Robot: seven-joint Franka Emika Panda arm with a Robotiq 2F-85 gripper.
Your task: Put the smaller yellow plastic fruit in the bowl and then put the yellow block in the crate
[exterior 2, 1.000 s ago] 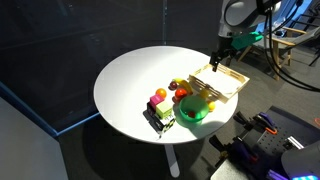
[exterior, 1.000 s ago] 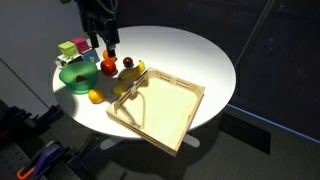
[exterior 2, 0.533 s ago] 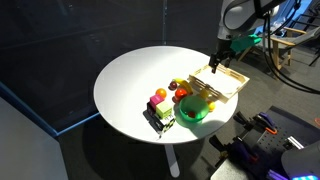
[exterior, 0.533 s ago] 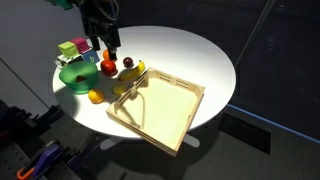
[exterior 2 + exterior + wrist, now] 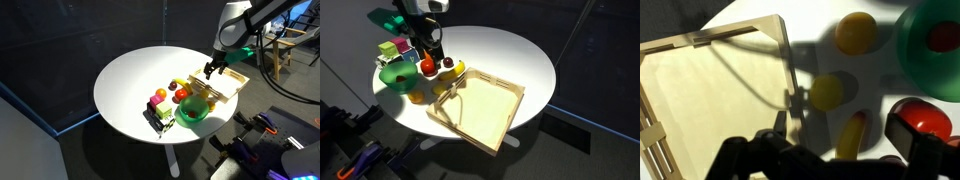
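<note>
The smaller yellow fruit (image 5: pixel 825 92) lies in shadow on the white table beside the crate's side rail (image 5: pixel 783 60), and also shows in an exterior view (image 5: pixel 441 88). The green bowl (image 5: pixel 392 78) stands at the table's edge; its rim is at the top right of the wrist view (image 5: pixel 912 50). The yellow block (image 5: pixel 386 50) sits behind the bowl next to a pink block. The pale wooden crate (image 5: pixel 480 108) is empty. My gripper (image 5: pixel 840 160) is open, above the banana and just short of the small yellow fruit; it shows in both exterior views (image 5: pixel 430 57) (image 5: pixel 210 70).
A banana (image 5: pixel 848 135) lies between my fingers. A red fruit (image 5: pixel 922 118) is by my right finger. An orange fruit (image 5: pixel 855 32) sits between the bowl and the crate. A pink block (image 5: pixel 399 45) is near the table's edge.
My gripper has come down and moved only slightly sideways above the cluster of fruits. The fruits, bowl, blocks and crate have not moved.
</note>
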